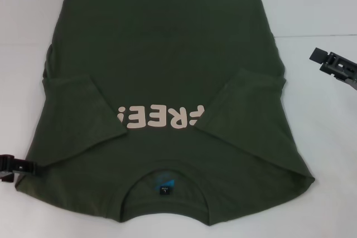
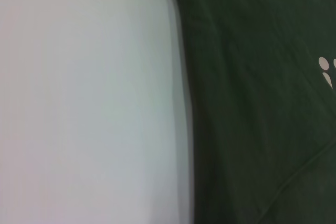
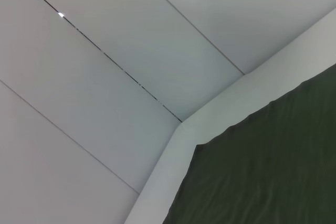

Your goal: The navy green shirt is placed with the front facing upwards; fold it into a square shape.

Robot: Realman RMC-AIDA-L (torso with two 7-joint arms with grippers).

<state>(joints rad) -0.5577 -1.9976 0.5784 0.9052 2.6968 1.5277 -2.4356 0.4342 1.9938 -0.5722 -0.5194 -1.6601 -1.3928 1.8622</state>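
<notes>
Navy green shirt (image 1: pixel 167 71) spread front-up on the white table (image 1: pixel 318 4), collar nearest the robot, hem at the far edge, "FREE!" lettering (image 1: pixel 162 120) reading upside down from the head camera. Both short sleeves already turned in over the chest, so sides run nearly straight: lengthwise narrowing looks done, crosswise fold not yet made.

Left tool (image 1: pixel 14 166) low at the shirt's left shoulder edge, just beside or touching the cloth; whether touching, cannot tell. Only a dark stub in view, so opening of the fingers and any hold on cloth not to be judged. Left wrist view: table and shirt edge only, no fingers.

Right tool (image 1: pixel 334 65) well off the shirt's right side, raised over bare table, nothing seen in it; open or closed, cannot tell.

Step in hand, by judgement: getting set for the crosswise fold. Next move calls for both tools at matching corners, collar end or hem end, pinching through all layers, then carrying that end evenly over the other without dragging the tucked sleeves loose.
</notes>
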